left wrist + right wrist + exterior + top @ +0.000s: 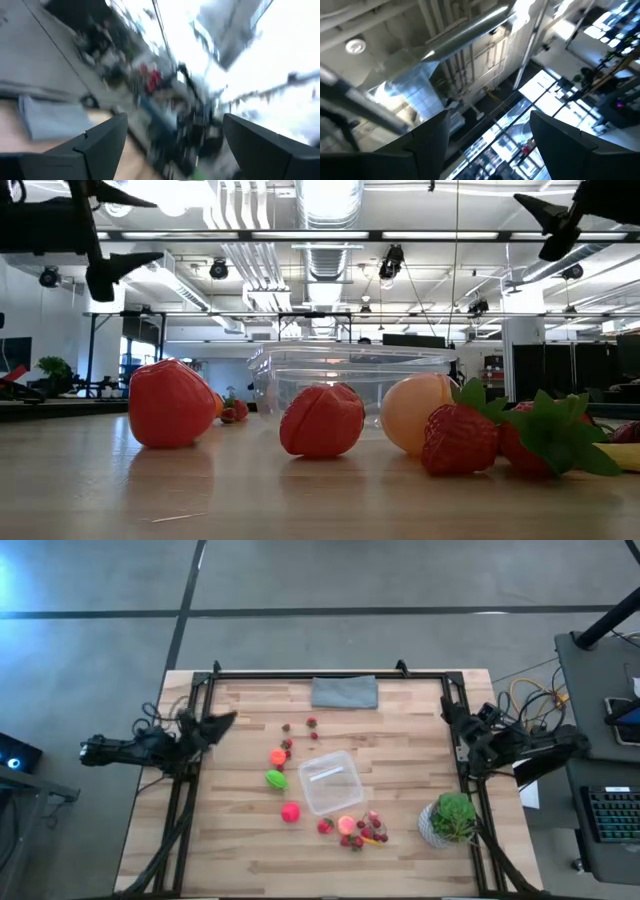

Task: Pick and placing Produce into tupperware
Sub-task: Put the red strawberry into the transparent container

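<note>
Low view first: nearest us lie the strawberries (462, 440) and a red ball (321, 420), with a peach ball (420, 412) and a pink ball (171, 403) close by, and the clear box (350, 375) just behind them, empty as far as we can see. From above, the box (330, 782) sits mid-table with produce around it: a green ball (276, 779) and an orange ball (278, 756) on its left, berries (361, 832) along its near corner, a few more toward the grey cloth (345, 692) at the far edge. A potted plant (452, 818) stands to the right.

We see both arms held back at the table's sides. The left gripper (222, 723) has its fingers spread wide and holds nothing; the right gripper (487, 137) is partly parted and also empty.

We judge that no piece is yet in the box. For a clean first pick, we would come straight down over one ball standing apart, such as the pink one, and release low inside the box.
</note>
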